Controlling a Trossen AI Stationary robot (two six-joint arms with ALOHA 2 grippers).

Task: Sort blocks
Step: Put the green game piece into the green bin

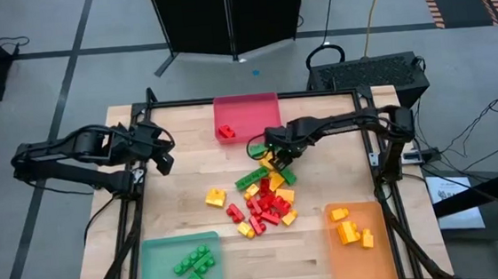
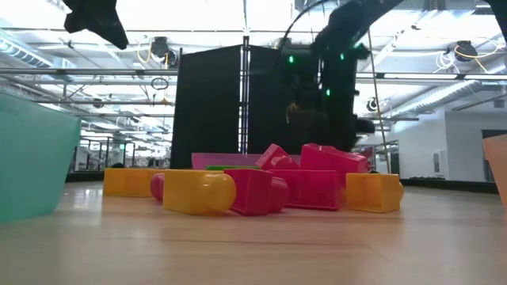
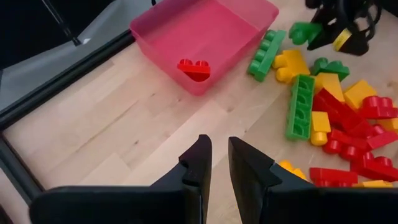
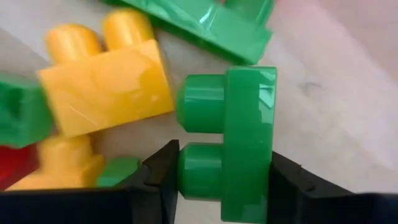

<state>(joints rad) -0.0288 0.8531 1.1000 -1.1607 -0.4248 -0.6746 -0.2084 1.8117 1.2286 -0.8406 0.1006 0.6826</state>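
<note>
My right gripper (image 1: 270,150) stands at the far edge of the heap of red, green and yellow blocks (image 1: 262,196), just near of the red tray (image 1: 247,108), and is shut on a small green block (image 4: 245,143) with two studs. That block also shows in the left wrist view as the green block (image 3: 305,31) under my right gripper (image 3: 339,28). My left gripper (image 3: 214,165) hovers over bare wood at the table's left, its fingers a narrow gap apart with nothing between them. One red block (image 1: 225,131) lies in the red tray. My right gripper pinches the green block between its two fingers, coming from above and pointing down. One finger (image 4: 163,171) is on the end of one stud (image 4: 199,171), the other (image 4: 287,180) on the flat underside (image 4: 268,155) opposite. The block lies on its side; whether it is clear of the table I cannot tell.
A yellow block (image 4: 106,78) and a long green one (image 4: 205,22) lie right beside the held block. A green tray (image 1: 181,265) with green blocks sits at the near left, an orange tray (image 1: 360,231) with yellow blocks at the near right. Bare wood lies at the table's left.
</note>
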